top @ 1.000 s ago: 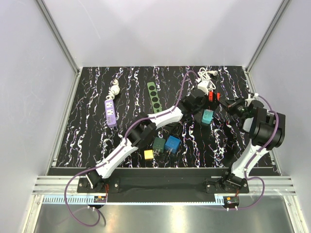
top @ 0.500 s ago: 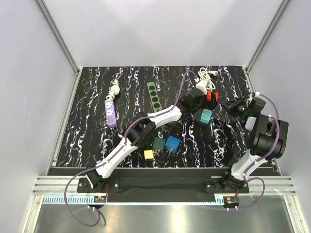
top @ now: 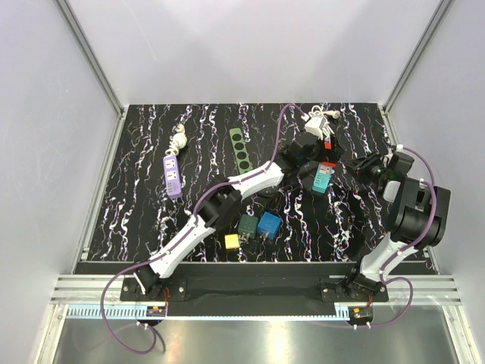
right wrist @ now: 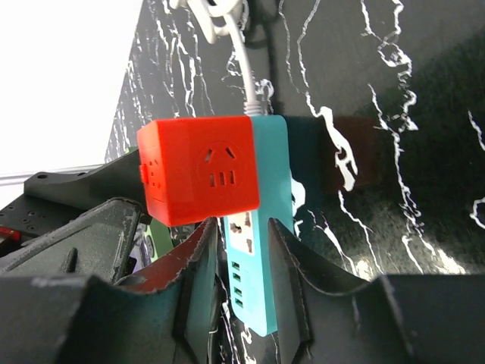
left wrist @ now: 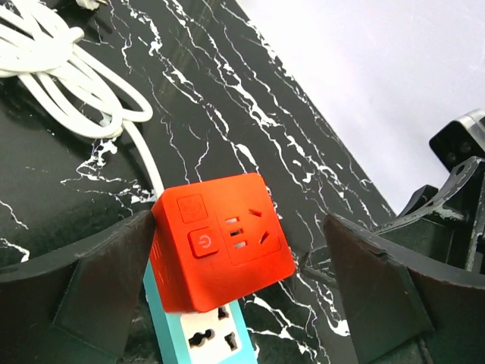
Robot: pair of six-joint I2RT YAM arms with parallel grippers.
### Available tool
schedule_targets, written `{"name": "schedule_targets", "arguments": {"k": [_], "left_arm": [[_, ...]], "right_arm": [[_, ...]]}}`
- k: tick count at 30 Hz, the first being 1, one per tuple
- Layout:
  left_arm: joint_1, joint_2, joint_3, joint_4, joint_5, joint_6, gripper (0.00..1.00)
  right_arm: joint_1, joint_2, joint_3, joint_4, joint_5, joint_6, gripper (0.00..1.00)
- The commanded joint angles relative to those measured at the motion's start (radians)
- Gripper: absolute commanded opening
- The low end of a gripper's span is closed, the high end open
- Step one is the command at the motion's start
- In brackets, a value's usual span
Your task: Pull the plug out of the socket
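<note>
Left gripper point(left wrist: 239, 224) is wide open around the red plug point(left wrist: 227, 235). Right gripper point(right wrist: 244, 227) sits partly open and empty, socket strip point(right wrist: 269, 152) just ahead.

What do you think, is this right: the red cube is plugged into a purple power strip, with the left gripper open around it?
Not purple: the left wrist view shows the red cube plugged into a teal power strip, with the left gripper open around it.
</note>
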Motion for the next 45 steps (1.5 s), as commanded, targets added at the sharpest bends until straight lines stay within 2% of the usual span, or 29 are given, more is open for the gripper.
{"name": "schedule_targets", "arguments": {"k": [1, 9, 12, 16, 19, 25, 26, 29, 38, 39, 45], "left_arm": [[0.005, 0.029, 0.057, 0.062, -0.001, -0.027, 0.99], [0.005, 0.038, 0.072, 0.039, -0.001, -0.058, 0.99], [0.005, 0.027, 0.045, 0.034, -0.008, -0.071, 0.99], [0.005, 0.015, 0.037, 0.028, -0.008, -0.067, 0.99], [0.005, 0.017, 0.037, 0.025, -0.003, -0.067, 0.99], [0.004, 0.017, 0.031, 0.016, 0.009, -0.085, 0.99], [0.004, 0.015, 0.025, 0.019, 0.011, -0.087, 0.99], [0.004, 0.007, 0.002, 0.044, 0.035, -0.091, 0.99], [0.02, -0.031, -0.047, 0.019, 0.077, -0.062, 0.97], [0.02, -0.028, -0.043, 0.018, 0.078, -0.065, 0.97], [0.025, -0.025, -0.051, 0.042, 0.091, -0.084, 0.94]], "right_arm": [[-0.001, -0.017, 0.008, 0.039, -0.029, 0.007, 0.4], [-0.009, -0.025, 0.002, 0.048, -0.029, 0.005, 0.43], [-0.009, 0.015, 0.006, 0.129, -0.058, 0.043, 0.43], [-0.009, 0.09, 0.021, 0.235, -0.083, 0.122, 0.34], [-0.009, 0.119, 0.02, 0.246, -0.088, 0.143, 0.26], [-0.007, 0.132, 0.028, 0.278, -0.065, 0.155, 0.26], [-0.009, 0.138, 0.029, 0.284, -0.062, 0.165, 0.18], [-0.009, 0.147, 0.035, 0.303, -0.065, 0.179, 0.1], [0.013, 0.205, 0.074, 0.404, -0.138, 0.234, 0.04], [0.017, 0.218, 0.077, 0.421, -0.147, 0.241, 0.0], [0.031, 0.265, 0.097, 0.464, -0.172, 0.277, 0.0]]}}
